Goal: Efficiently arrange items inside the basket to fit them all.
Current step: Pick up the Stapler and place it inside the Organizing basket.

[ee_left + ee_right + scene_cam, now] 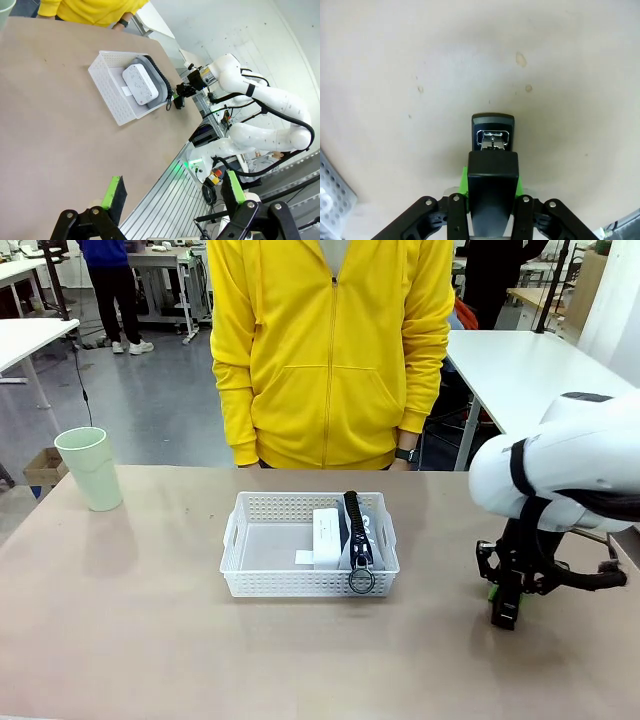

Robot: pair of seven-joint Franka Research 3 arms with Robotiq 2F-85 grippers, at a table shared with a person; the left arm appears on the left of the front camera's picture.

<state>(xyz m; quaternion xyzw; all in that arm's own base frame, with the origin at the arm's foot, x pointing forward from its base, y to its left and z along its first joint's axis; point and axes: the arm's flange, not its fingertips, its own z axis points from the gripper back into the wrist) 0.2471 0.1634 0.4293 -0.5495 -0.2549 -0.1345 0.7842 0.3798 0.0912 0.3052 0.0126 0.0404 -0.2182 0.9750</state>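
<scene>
The black stapler lies flat near the table's right edge, pinched between the green pads of your right gripper and well apart from the white basket at the table's middle. Lift it clear, carry it over the basket's bare left half, and lay it flat and lengthwise against the small white box, which lies beside the grey zip pouch. Packed tight, that should leave room for the pale green cup near the far-left corner; your left gripper hangs spread and empty at the near edge.
</scene>
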